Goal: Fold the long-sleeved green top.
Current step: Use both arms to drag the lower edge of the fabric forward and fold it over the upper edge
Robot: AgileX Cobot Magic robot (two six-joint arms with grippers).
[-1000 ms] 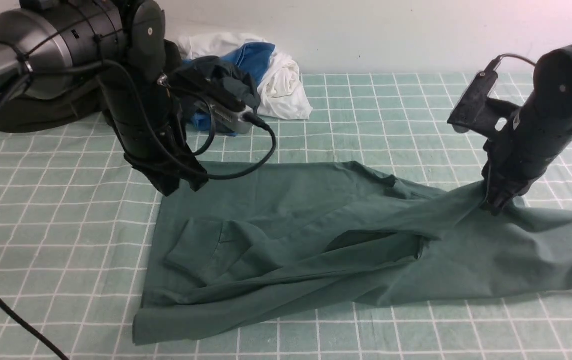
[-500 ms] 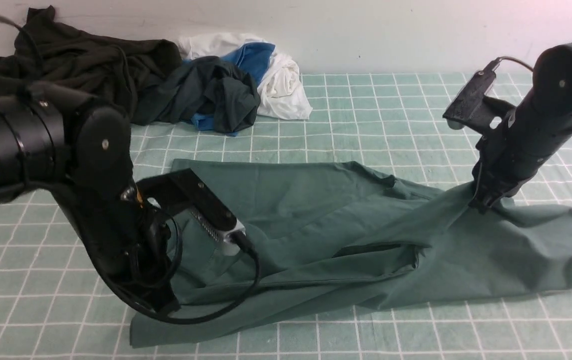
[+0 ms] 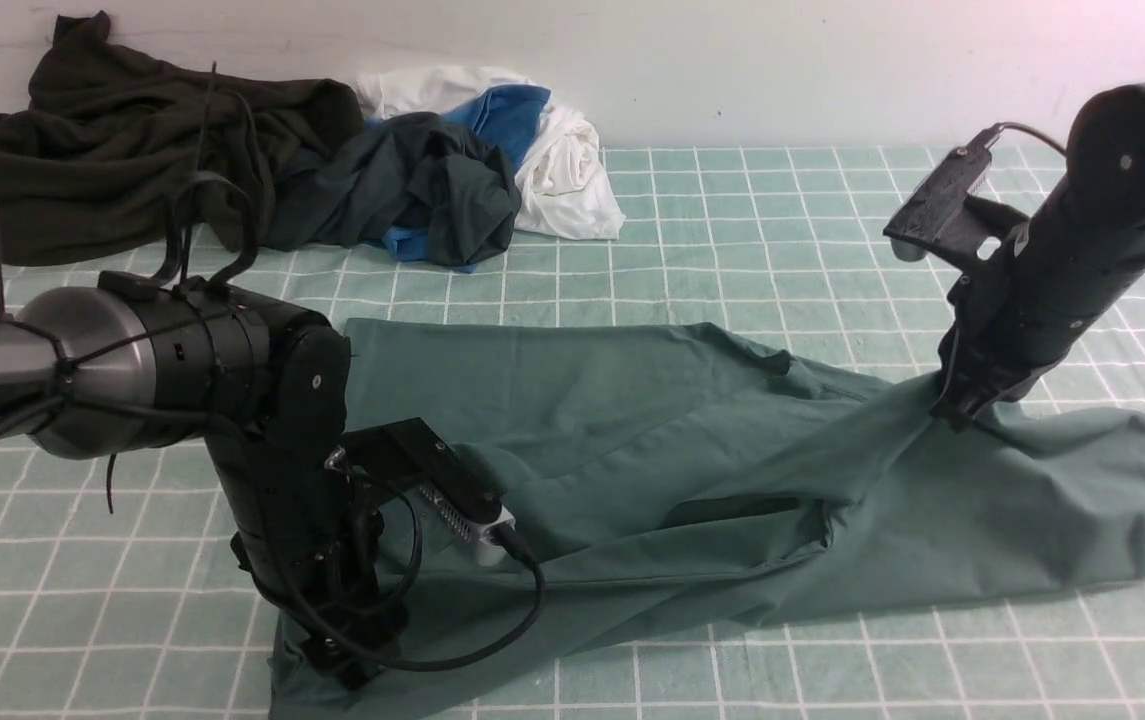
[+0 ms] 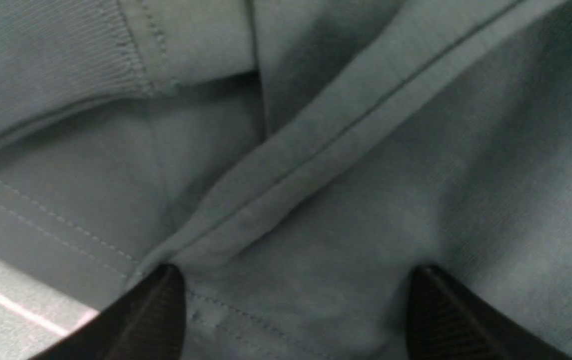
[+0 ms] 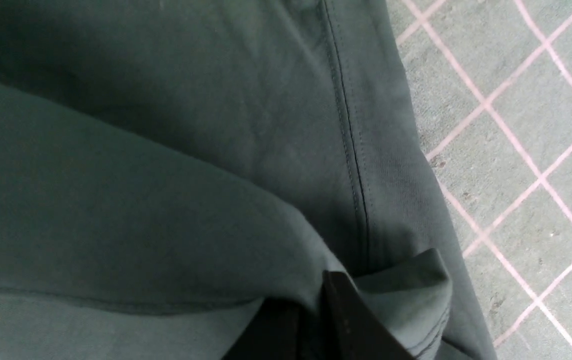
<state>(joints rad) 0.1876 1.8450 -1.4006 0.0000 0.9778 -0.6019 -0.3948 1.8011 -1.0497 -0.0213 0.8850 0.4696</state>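
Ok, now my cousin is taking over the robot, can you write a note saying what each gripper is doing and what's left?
Left gripper: open, fingers down at the near left part of the green top, not clamped on it.
Right gripper: shut on a pinch of the top, lifting it a little.
Green long-sleeved top: spread across the checked cloth, twisted and bunched in the middle.
Done: right side gripped; no neat fold yet.
Left: probably grip with the left, straighten the top, then fold it.
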